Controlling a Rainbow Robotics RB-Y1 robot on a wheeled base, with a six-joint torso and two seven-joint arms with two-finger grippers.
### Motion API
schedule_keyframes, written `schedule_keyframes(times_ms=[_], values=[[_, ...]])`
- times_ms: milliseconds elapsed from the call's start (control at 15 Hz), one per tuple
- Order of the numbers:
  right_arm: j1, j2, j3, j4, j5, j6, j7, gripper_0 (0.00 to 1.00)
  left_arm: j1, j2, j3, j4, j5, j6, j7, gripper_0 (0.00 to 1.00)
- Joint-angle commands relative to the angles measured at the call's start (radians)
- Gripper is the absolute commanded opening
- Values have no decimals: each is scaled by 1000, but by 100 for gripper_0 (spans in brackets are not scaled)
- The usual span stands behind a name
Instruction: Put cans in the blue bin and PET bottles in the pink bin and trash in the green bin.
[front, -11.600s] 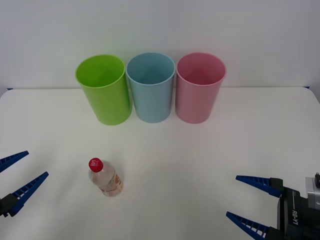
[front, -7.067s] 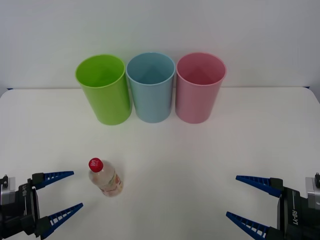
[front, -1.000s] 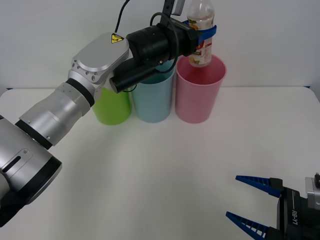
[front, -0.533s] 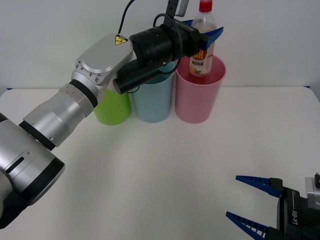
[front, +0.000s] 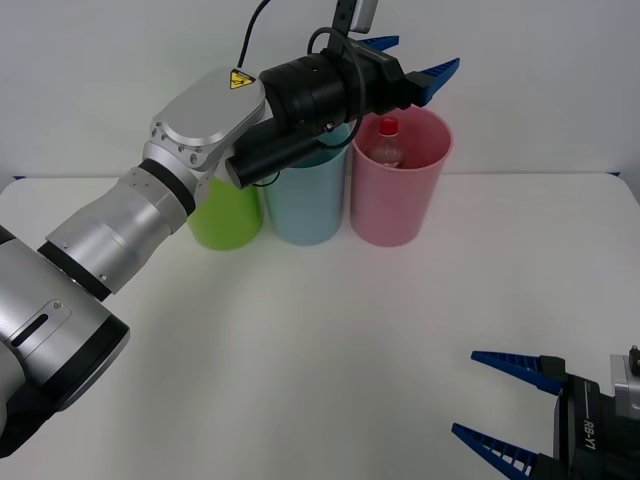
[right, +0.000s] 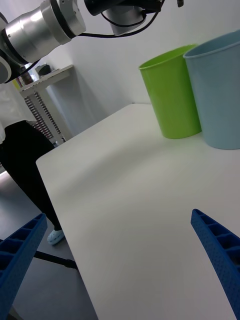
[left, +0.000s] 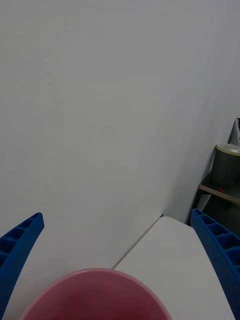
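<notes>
pink bin (front: 400, 190) holds the bottle (front: 388, 143) now, where plastic bottles go, so the left gripper (front: 412, 62) hangs wide open above it, and the right gripper (front: 492, 409) waits open low by the table's near edge.

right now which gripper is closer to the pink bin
Left. The left gripper hangs open just above the pink bin, where the PET bottle stands inside. The right gripper is open, low over the table's near edge.

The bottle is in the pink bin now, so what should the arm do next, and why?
Probably pull the left gripper up and back toward the robot. It hangs open above the pink bin, and the bottle already stands inside, so its job looks done.
</notes>
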Motion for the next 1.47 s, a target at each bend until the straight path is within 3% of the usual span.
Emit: schedule_keyframes(times_ms=[67,333,667,1000,1467], values=[[0,0,0,0,0,0,0,100,0,2,0,-2,8,-1,3,100],[0,0,0,0,0,0,0,100,0,37,0,0,117,-70,-12,100],[0,0,0,0,0,0,0,100,20,110,0,-2,268,-196,-147,100],[0,0,0,0,0,0,0,100,77,239,0,0,456,-371,-256,100],[0,0,0,0,0,0,0,100,166,420,0,-11,587,-550,-328,100]])
